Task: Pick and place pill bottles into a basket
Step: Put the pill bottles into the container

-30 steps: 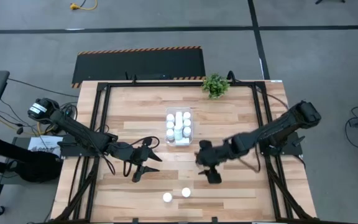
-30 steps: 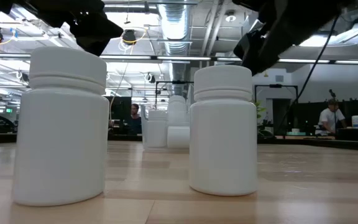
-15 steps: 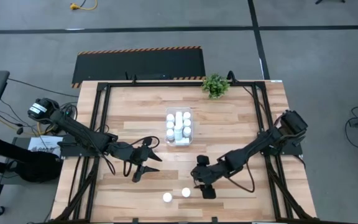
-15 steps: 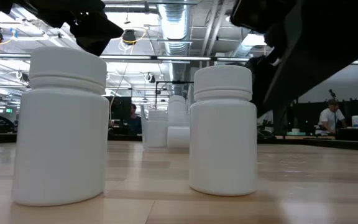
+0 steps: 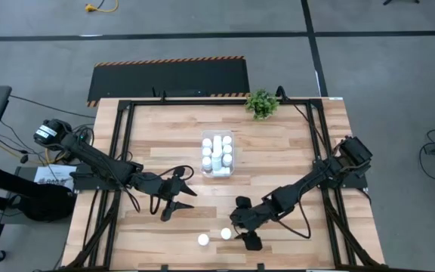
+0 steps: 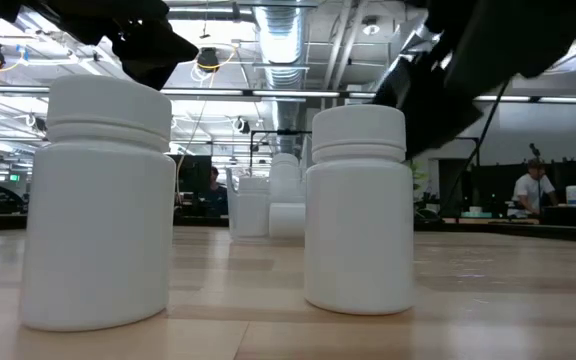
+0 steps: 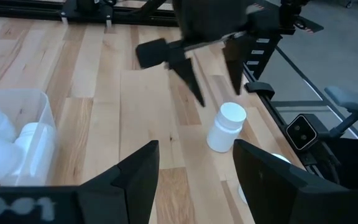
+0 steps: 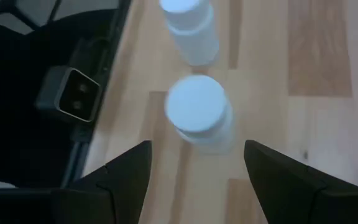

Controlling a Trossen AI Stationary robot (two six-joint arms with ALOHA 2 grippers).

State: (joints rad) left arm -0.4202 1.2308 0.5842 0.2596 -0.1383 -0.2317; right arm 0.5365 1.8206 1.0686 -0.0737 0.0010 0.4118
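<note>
We note a pale wooden surface (image 5: 278, 151) with a black frame, on grey floor. At centre, the basket (image 5: 217, 155) holds white pill bottles (image 5: 217, 149). Two loose bottles (image 5: 214, 237) stand at 6 o'clock. The right gripper (image 5: 245, 233), fingers spread, sits just beside the nearer one. The left gripper (image 5: 178, 201), spread and empty, waits at 8 o'clock. A potted plant (image 5: 261, 103) is at 1 o'clock.
</note>
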